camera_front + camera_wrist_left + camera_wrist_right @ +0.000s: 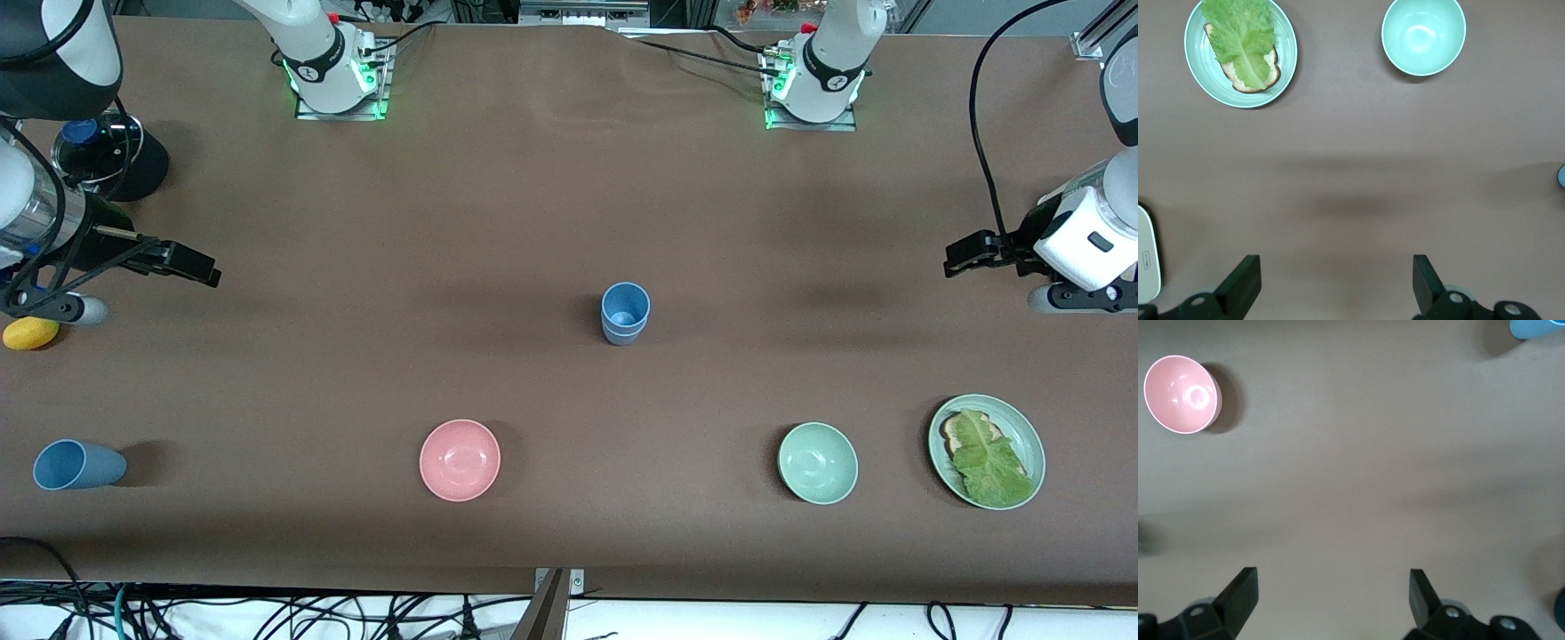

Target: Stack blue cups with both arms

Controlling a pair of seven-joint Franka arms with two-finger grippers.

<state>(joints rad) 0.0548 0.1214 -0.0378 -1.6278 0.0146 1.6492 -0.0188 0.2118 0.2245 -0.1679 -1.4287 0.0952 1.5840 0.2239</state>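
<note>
Two blue cups (625, 313) stand upright at the table's middle, one nested in the other; a sliver of them shows at the edge of the left wrist view (1561, 175). A third blue cup (78, 465) lies on its side near the front edge at the right arm's end, and it also shows in the right wrist view (1537, 328). My right gripper (203, 269) hangs open and empty over bare table at the right arm's end (1333, 600). My left gripper (960, 256) hangs open and empty over bare table at the left arm's end (1336, 283). Both are well away from the cups.
A pink bowl (460, 460) (1181, 394), a pale green bowl (818, 463) (1423, 35) and a green plate (1025, 436) (1283, 33) with bread and lettuce sit along the front. A yellow object (30, 333) and a dark bottle (100, 151) are at the right arm's end.
</note>
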